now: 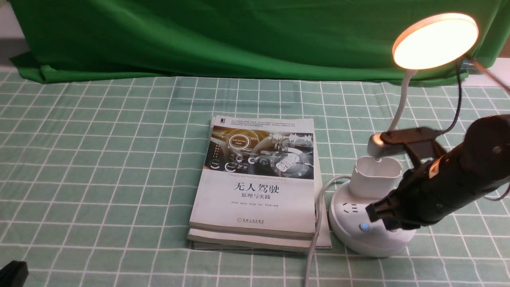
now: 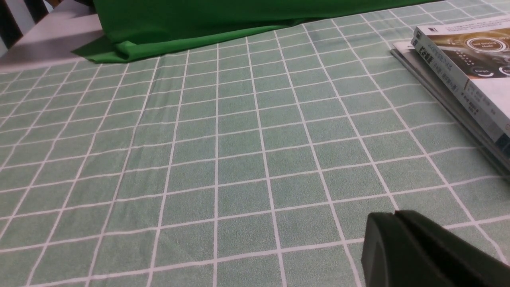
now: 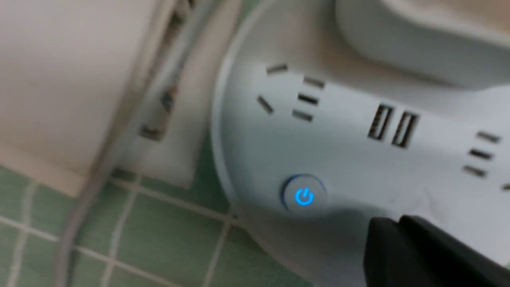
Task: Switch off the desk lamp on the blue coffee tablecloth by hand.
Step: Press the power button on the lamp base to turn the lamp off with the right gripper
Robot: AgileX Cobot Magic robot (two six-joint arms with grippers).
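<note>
Front view: the lamp [image 1: 374, 177] stands lit at the right of the cloth [image 1: 99, 159], just beside the books [image 1: 255, 191]. Its disc head [image 1: 435, 40] glows warm, and a button [image 1: 364, 227] on the round white base shines blue. The right pincer [image 1: 376, 212], clenched and empty, hangs over the base just beside that button; I cannot tell whether it touches. The left pincer [image 2: 394, 223], also clenched and empty, hovers over the cloth.

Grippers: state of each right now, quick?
Left gripper: closed, holding nothing.
Right gripper: closed, holding nothing, tip beside the lit button on the lamp.
</note>
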